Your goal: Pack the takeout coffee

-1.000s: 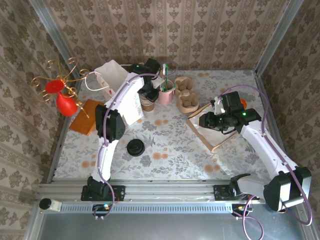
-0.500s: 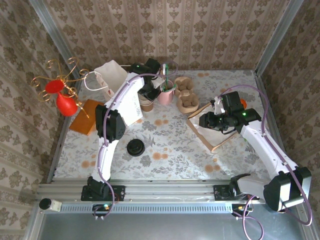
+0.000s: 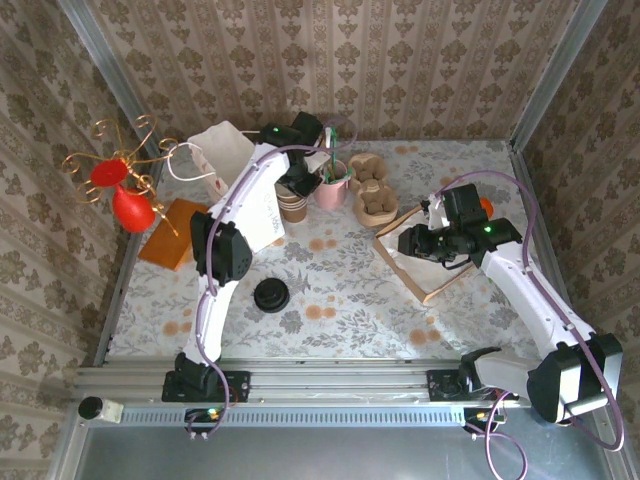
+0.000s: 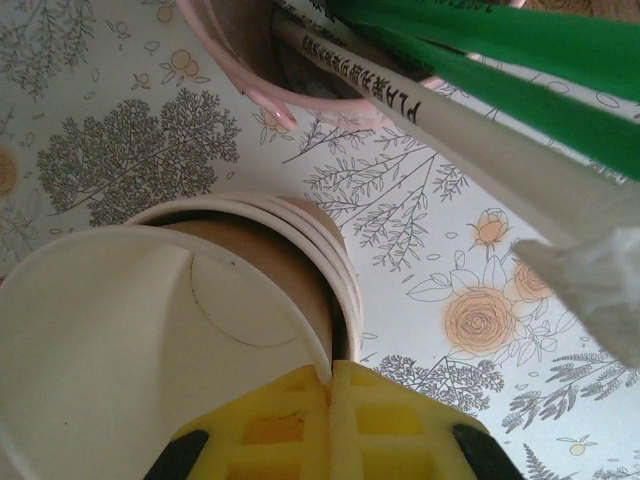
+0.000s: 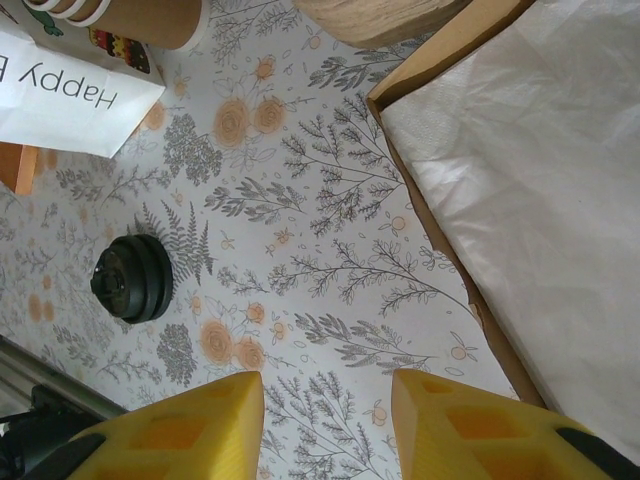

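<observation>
No takeout coffee with its lid on is in view. My left gripper (image 4: 331, 375) is shut on the rim of the top lidless beige cup (image 4: 130, 340), pinching the thin wall between its yellow fingers. That cup sits in a stack of cups (image 3: 293, 207) at the back of the table, under my left gripper (image 3: 297, 185). The white paper bag (image 3: 225, 150) lies just left of the stack. My right gripper (image 3: 412, 241) hangs open over the flowered cloth, and nothing lies between the fingers of that right gripper (image 5: 328, 385). A black lid (image 3: 271, 295) lies alone near the middle.
A pink cup (image 3: 333, 187) holding green and white straws (image 4: 500, 60) stands right beside the stack. Cardboard cup carriers (image 3: 372, 190) sit to its right. A brown tray with white paper (image 3: 425, 270) lies under my right arm. A red vase (image 3: 125, 200) and an orange mat (image 3: 172, 232) are at the left.
My left gripper has closed onto the top cup's rim at the stack. The right arm has stayed where it was.
</observation>
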Robot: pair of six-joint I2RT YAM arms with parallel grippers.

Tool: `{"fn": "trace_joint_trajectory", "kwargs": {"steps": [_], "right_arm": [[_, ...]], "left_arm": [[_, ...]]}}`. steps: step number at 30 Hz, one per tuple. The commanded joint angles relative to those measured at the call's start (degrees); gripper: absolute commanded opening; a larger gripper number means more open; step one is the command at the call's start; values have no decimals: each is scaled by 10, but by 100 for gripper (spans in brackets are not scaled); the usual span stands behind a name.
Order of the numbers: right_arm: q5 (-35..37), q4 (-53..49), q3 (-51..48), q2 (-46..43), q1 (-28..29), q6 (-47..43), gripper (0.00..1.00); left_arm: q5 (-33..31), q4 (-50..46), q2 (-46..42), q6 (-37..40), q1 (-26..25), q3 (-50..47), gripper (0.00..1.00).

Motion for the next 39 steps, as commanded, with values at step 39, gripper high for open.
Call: {"fn": "trace_joint_trajectory", "kwargs": {"steps": [39], "right_arm": [[5,-94,-5,-186,-1,31,39]], "left_arm": [[-214,-20,-234,-16,-213,18,0]]}}
